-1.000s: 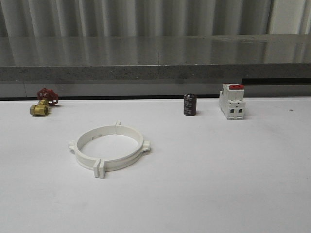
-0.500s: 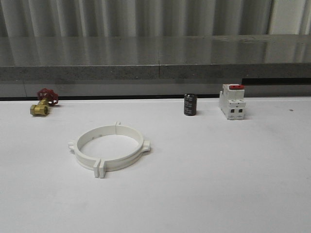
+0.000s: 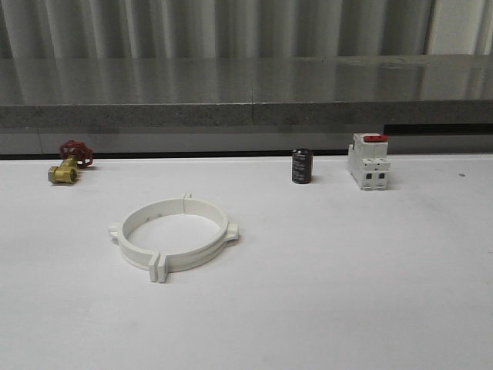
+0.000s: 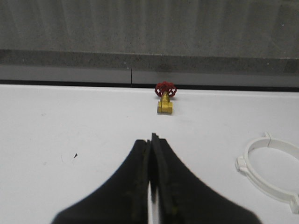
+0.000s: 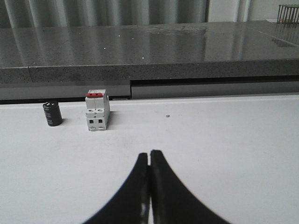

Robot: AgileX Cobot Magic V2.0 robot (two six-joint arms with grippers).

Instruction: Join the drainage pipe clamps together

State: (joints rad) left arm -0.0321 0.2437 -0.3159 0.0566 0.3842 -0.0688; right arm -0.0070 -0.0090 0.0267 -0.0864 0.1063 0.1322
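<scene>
Nothing differed from the frames 0.5 s and 1.0 s earlier in front view: every item sat where it had been.

The two white plastic semicircular drainage pipe clamps [image 3: 172, 236] lay flat on the white table [image 3: 347, 293], already joined flange to flange into one full ring, w/ small tabs sticking out at the sides. In left wrist view part of that ring [image 4: 272, 170] lay off to one side of the left gripper [image 4: 151, 140], apart from it, not touching.

Left gripper's black fingers were pressed together, tips meeting, nothing between them. Ahead of it, well apart, stood the small brass valve w/ red handwheel [image 4: 165, 96] near the table's far edge.

Right gripper [image 5: 149, 155] was likewise closed on nothing, fingers touching along their length. Ahead of it & off to one side stood the white boxy switch w/ red top [image 5: 97, 112], and just beside that, the short black cylinder [image 5: 53, 113], both near the grey stone ledge [image 5: 140, 51].
</scene>
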